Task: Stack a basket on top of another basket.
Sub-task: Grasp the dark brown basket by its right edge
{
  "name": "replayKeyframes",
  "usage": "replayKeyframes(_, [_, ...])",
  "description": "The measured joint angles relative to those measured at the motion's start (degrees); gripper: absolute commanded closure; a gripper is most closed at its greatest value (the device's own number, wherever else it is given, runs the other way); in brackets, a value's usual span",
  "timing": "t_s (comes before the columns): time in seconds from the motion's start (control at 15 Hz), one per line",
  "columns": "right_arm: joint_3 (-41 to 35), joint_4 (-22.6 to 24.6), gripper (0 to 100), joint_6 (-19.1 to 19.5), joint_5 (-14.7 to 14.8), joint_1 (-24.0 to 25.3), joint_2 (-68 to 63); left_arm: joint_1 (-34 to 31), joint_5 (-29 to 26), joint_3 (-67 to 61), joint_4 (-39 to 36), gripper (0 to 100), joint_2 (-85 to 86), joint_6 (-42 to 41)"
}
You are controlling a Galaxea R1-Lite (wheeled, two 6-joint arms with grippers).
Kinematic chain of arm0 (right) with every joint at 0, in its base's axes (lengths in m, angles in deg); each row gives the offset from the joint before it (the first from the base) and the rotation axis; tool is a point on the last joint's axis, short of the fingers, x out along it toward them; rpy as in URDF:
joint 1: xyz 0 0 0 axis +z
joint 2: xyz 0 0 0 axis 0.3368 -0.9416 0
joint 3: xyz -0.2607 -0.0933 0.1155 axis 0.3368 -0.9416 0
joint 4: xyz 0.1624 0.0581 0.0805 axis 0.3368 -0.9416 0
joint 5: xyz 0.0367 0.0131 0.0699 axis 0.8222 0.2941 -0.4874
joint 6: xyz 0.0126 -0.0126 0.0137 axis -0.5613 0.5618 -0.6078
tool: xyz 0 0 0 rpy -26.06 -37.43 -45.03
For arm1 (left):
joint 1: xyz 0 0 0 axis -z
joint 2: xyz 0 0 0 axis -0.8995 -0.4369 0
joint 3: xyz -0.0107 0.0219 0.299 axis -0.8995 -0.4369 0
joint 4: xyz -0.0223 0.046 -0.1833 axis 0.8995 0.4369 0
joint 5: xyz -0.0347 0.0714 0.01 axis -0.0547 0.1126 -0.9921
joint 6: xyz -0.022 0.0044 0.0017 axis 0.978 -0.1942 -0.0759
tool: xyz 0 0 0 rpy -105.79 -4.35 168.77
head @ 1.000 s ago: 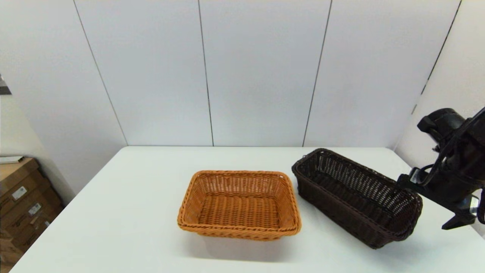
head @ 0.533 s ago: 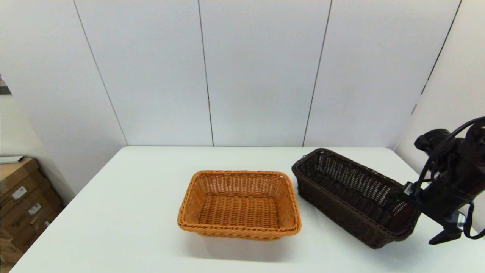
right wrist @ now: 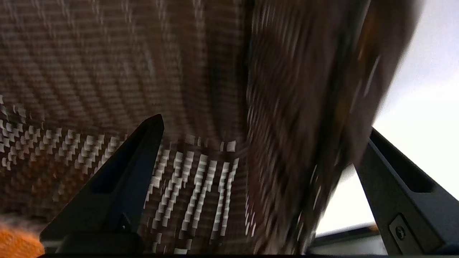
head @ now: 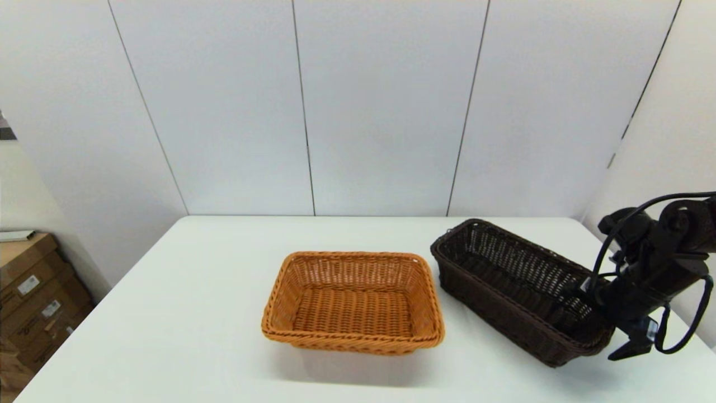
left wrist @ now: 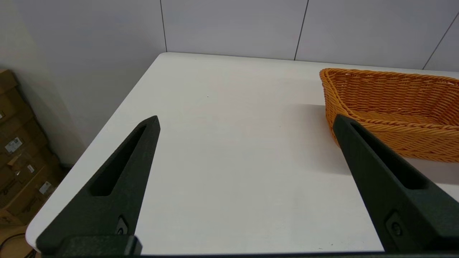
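Since a second ago your right tool (head: 607,330) has dropped lower and moved in to the dark basket's near right end; both baskets sit where they were. Around you, pale grey wall panels (head: 380,106) with thin dark seams close off the back and right of the room, and brown cardboard boxes (head: 33,296) are stacked on the floor to the left. Your white desk (head: 184,313) fills the lower view, its surface smooth. On it, the dark brown basket (head: 520,288) lies at the right, angled, just beside but apart from the orange-tan basket (head: 352,302) at the centre. Your right tool straddles the dark basket's end wall with its fingers (right wrist: 118,186) spread wide, one inside and one outside. Your left tool (left wrist: 245,122) hangs over the desk's left part, fingers wide apart, holding nothing.
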Motion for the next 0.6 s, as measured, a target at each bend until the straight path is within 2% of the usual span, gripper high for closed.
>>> replayKeyframes(0.07, [0.10, 0.30, 0, 1.06, -0.02, -0.74, -0.63, 0.02, 0.00, 0.00, 0.00, 0, 0.00, 0.06])
replayKeyframes(0.13, [0.32, 0.33, 100, 1.95, 0.01, -1.46, -1.11, 0.00, 0.00, 0.00, 0.01, 0, 0.00, 0.02])
replayKeyframes(0.6, [0.91, -0.20, 100, 4.86, 0.37, -2.79, -0.89, 0.00, 0.00, 0.00, 0.00, 0, 0.00, 0.05])
